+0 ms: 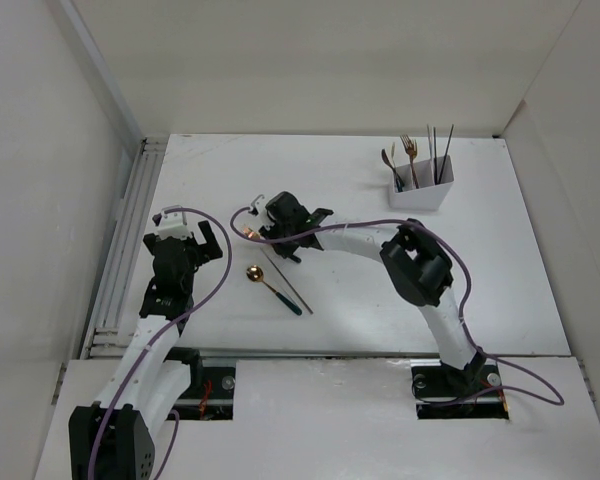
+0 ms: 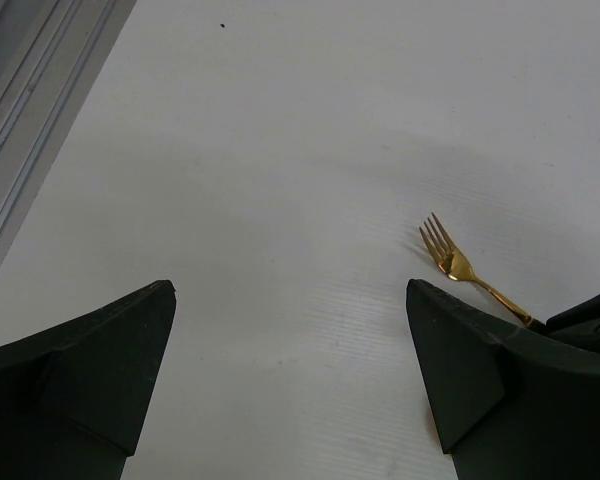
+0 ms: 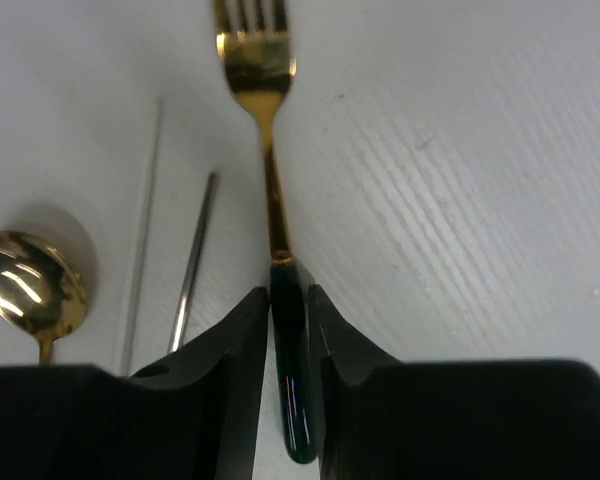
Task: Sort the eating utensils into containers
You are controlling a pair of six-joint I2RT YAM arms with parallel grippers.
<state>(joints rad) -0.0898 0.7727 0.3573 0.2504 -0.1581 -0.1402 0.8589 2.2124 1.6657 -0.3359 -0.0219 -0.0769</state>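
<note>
My right gripper [image 1: 280,222] [image 3: 289,297] is part open around the dark handle of a gold-headed fork [image 3: 257,60], low over the table; the fork's head [image 1: 250,232] points left. The fork also shows in the left wrist view [image 2: 458,265]. A gold spoon [image 1: 270,283] [image 3: 28,285] with a dark handle, a thin dark chopstick [image 1: 286,278] [image 3: 196,258] and a pale stick [image 3: 143,230] lie just beside it. The white bin [image 1: 421,190] at the back right holds several utensils upright. My left gripper [image 1: 193,246] [image 2: 290,290] is open and empty, left of the fork.
A metal rail [image 1: 125,235] runs along the table's left edge, also in the left wrist view [image 2: 25,120]. White walls enclose the table. Purple cables [image 1: 450,270] trail along both arms.
</note>
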